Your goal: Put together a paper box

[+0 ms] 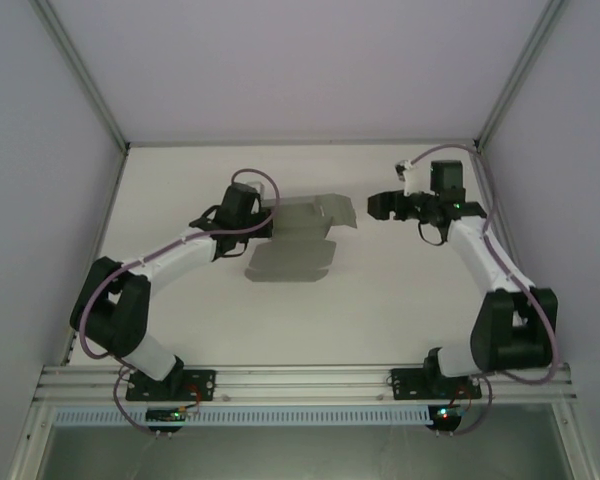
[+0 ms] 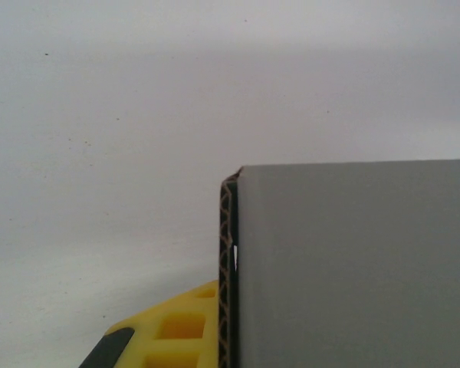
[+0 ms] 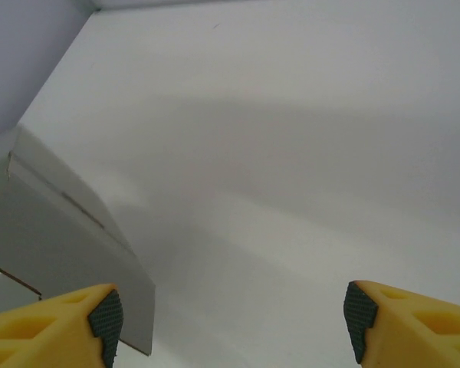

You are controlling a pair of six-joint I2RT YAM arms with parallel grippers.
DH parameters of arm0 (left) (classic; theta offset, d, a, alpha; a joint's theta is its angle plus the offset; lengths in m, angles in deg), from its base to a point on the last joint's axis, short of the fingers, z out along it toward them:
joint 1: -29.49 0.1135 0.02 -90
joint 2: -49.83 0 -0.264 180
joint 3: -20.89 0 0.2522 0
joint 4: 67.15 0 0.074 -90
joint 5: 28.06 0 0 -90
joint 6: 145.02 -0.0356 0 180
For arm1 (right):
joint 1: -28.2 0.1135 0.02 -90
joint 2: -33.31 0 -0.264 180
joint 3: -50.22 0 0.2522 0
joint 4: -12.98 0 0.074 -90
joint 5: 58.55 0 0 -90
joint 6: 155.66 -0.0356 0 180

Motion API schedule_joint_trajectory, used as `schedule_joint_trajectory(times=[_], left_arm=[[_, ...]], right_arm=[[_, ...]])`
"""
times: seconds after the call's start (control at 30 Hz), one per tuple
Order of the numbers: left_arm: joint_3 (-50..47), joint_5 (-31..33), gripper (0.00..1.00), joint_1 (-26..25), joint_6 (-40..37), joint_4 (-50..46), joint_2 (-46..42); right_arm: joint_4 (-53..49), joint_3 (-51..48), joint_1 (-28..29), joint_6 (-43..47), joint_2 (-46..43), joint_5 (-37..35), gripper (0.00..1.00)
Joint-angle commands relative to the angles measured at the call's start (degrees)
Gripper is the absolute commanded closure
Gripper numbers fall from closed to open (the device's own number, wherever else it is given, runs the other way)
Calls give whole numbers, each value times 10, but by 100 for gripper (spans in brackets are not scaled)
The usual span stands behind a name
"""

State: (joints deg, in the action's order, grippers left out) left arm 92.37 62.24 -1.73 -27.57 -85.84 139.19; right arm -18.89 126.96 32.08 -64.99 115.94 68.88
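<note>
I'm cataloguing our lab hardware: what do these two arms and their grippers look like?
The left arm and right arm have white links between bulky black joint housings, with mauve cables looping loosely alongside. Small green lights glow at the bases. The left gripper and right gripper carry yellow plastic fingers with square cut-outs and dark ribbed pads.

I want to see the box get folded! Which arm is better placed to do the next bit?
Probably right: the left gripper is busy at the paper box, cardboard against its finger. The right gripper hangs open, apart from it.
</note>
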Motion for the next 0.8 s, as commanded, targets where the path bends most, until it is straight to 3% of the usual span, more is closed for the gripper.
schedule_joint_trajectory(times=[0.0,0.27,0.47,0.6,0.77], left_arm=[[13,-22,100,2,-13,13,-12],[17,-23,100,2,-3,14,1],[23,-26,100,2,0,15,21],[27,-33,100,2,3,5,28],[22,-35,100,-3,0,6,24]], right_arm=[[-38,43,22,75,36,78,23],[-123,85,89,164,94,114,29],[-112,88,143,156,114,90,31],[-77,103,177,118,131,12,34],[-3,106,221,22,140,-195,46]])
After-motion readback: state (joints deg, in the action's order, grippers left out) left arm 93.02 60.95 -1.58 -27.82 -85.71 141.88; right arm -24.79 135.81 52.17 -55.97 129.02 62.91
